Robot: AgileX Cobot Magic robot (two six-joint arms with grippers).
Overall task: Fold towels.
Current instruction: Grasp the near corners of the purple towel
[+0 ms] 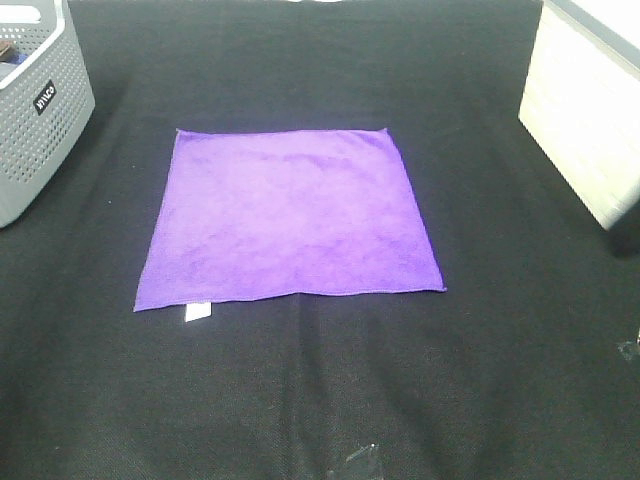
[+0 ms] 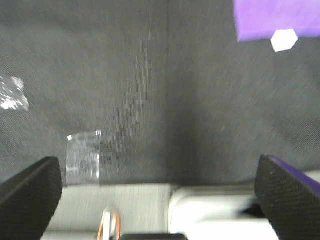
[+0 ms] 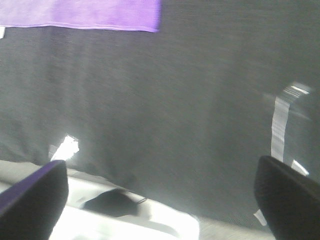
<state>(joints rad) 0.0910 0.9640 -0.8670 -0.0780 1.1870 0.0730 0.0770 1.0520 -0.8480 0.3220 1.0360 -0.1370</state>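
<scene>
Exterior high view shows a black-covered table (image 1: 480,380) with the purple towel (image 1: 290,215) lying flat and unfolded at its middle. A pale box (image 1: 585,110) stands at the far right and a grey basket (image 1: 40,110) at the far left. Only a dark, blurred bit of the right arm shows in this view, at the right edge.

Both wrist views show jaws spread wide and holding nothing. The left gripper (image 2: 159,200) hangs over bare table, and the towel's near corner with the white tag (image 2: 283,40) lies ahead of it, inward toward the robot's middle and well apart from the fingertips. The right gripper (image 3: 160,197) has the other near corner ahead of it and inward too, also well apart. Scraps of clear tape (image 2: 83,155) sit on the table nearer the left gripper than the towel does.

The step in hand looks like the reach to those two near corners. To do it well:
- Bring both grippers in together.
- Pinch just inside each hem, taking towel only and not the table cover.
- Lift evenly so the near edge stays taut.
- Carry the near edge over to meet the far edge squarely.
</scene>
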